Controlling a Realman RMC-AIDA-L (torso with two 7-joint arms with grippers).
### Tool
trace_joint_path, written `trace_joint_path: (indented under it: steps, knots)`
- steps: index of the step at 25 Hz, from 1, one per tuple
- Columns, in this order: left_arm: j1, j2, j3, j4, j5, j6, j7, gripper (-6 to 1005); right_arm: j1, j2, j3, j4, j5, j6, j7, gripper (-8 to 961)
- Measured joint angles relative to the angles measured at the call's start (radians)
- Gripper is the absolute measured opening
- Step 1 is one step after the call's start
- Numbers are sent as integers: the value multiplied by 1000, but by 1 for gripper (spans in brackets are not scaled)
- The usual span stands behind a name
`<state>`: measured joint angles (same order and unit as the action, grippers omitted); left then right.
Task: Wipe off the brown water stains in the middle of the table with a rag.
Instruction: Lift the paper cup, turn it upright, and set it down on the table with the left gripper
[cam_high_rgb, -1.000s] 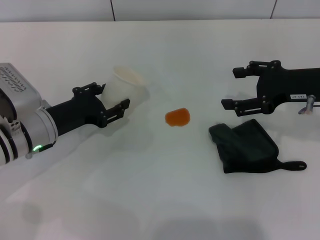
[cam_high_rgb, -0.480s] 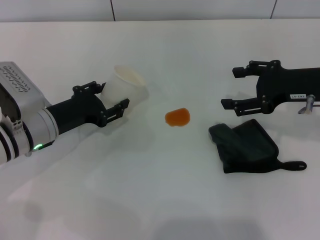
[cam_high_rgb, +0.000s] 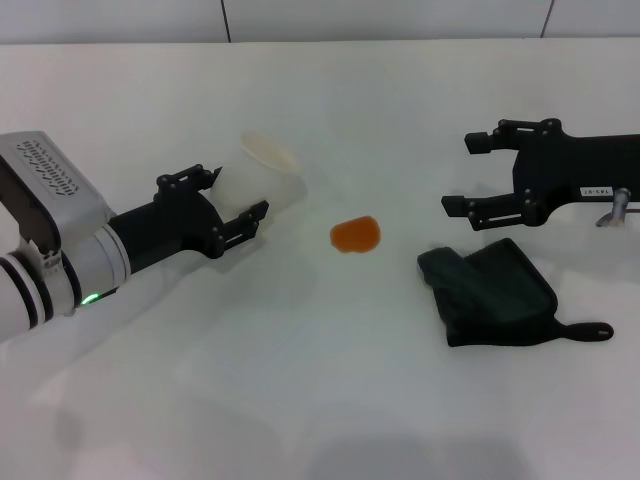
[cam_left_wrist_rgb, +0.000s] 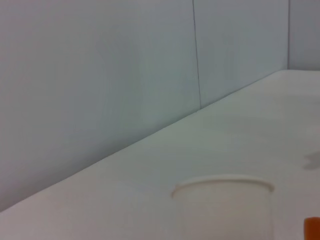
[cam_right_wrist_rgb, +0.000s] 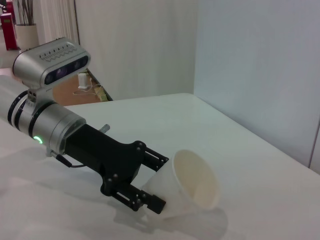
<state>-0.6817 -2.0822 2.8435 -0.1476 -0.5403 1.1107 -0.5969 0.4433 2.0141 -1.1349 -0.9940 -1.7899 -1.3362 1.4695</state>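
Note:
The brown water stain (cam_high_rgb: 355, 235), a small glossy orange-brown blob, lies in the middle of the white table (cam_high_rgb: 330, 380). A sliver of it shows in the left wrist view (cam_left_wrist_rgb: 313, 228). The dark rag (cam_high_rgb: 495, 293) with its black loop strap (cam_high_rgb: 590, 329) lies flat to the stain's right. My right gripper (cam_high_rgb: 460, 176) hovers just behind the rag, open and empty. My left gripper (cam_high_rgb: 235, 192) is shut on a white paper cup (cam_high_rgb: 265, 178), tilted with its mouth up and away from me, left of the stain. The cup also shows in the left wrist view (cam_left_wrist_rgb: 225, 210) and the right wrist view (cam_right_wrist_rgb: 192, 187), where the left gripper (cam_right_wrist_rgb: 159, 182) clasps it.
The table's far edge meets a pale wall (cam_high_rgb: 380, 18). A grey camera housing (cam_right_wrist_rgb: 52, 67) sits on the left arm.
My left gripper has moved a little to the right toward the stain, carrying the cup. The right gripper, the rag and the stain have not moved.

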Motion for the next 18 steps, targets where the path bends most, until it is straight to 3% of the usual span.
trace_joint_path:
  steps: [18]
  knots:
    - [39,-1,1,13,-15,8,2,646,-3,0,-1,0,0,-5,0,869]
